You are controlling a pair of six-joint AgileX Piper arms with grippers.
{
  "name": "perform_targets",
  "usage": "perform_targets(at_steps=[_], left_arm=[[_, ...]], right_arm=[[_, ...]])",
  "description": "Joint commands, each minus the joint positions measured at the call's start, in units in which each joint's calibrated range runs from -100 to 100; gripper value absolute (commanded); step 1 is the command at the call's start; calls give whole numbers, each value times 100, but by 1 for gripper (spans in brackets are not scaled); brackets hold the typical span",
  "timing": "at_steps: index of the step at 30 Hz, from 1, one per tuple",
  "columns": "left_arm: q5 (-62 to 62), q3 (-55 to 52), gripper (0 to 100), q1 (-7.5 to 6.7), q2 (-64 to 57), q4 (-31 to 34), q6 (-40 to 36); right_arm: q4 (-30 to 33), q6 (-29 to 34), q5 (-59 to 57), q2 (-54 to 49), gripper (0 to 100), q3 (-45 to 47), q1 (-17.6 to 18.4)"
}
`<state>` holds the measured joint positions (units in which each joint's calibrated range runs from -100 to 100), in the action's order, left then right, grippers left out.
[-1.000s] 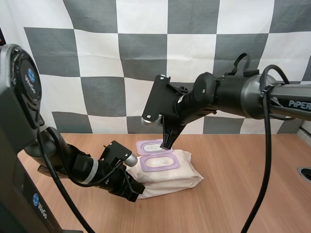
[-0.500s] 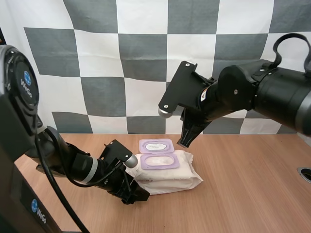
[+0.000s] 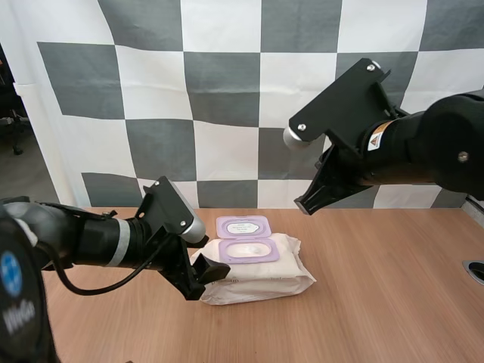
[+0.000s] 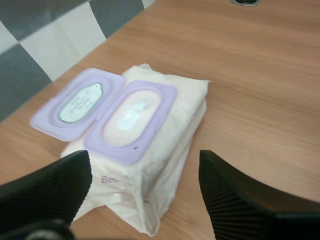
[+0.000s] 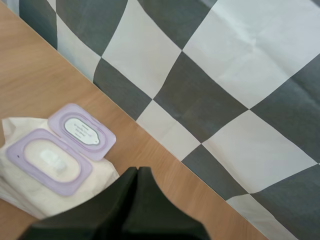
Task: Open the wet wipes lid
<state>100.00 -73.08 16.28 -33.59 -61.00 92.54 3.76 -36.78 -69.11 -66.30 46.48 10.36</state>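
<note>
Change since a second ago: right gripper (image 3: 304,206) has swung further up and to the right. Left gripper (image 4: 144,156) has let go of the near corner of the pack of wipes (image 3: 257,276) and risen a little. The pack of wipes has stayed put.
Left gripper: farther off than the right one. Its two black ribbed fingers are spread apart and hold nothing, one on each side of the pack's near left corner. Whether a tip brushes the wrapper is hard to tell; it looks just clear.
Pack of wipes, place: lies flat on the wooden table (image 3: 378,310), near its middle, just beyond the left gripper.
Pack of wipes, material: cream film wrapper, puffy and pillow-shaped, creased at the sealed ends.
Frame (image 3: 246,251): lilac plastic, a rounded rectangle on the pack's top face, with a white wipe showing in its oval hole.
Lid: lilac plastic flap with a pale label. It is already thrown fully back and lies flat behind the frame, joined to the frame's far edge.
Right gripper: nearest of all, high above the table and well apart from the pack. Its fingers are pressed together into one dark wedge, empty.
Handling: likely light and squashy, with a slick wrapper, so it would slide or buckle if pushed. The lid and frame look stiff. The best hold is the lid's free lip, with one end of the pack pinned to steady it.
Progress: lid lies open, so the task looks done.
</note>
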Motion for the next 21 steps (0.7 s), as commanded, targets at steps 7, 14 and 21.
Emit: perform_targets(at_steps=[7, 14, 21], left_arm=[[0, 505, 100, 222, -1185, -63, -708], [0, 505, 100, 222, -1185, -124, -696], [0, 505, 98, 186, -1389, -99, -651]], right_arm=[[-781, -153, 1033, -1346, 0, 625, 0], [-1172, -109, 2441, -2446, 0, 2065, -361], [-1616, -126, 3226, -2929, 0, 2468, -519]])
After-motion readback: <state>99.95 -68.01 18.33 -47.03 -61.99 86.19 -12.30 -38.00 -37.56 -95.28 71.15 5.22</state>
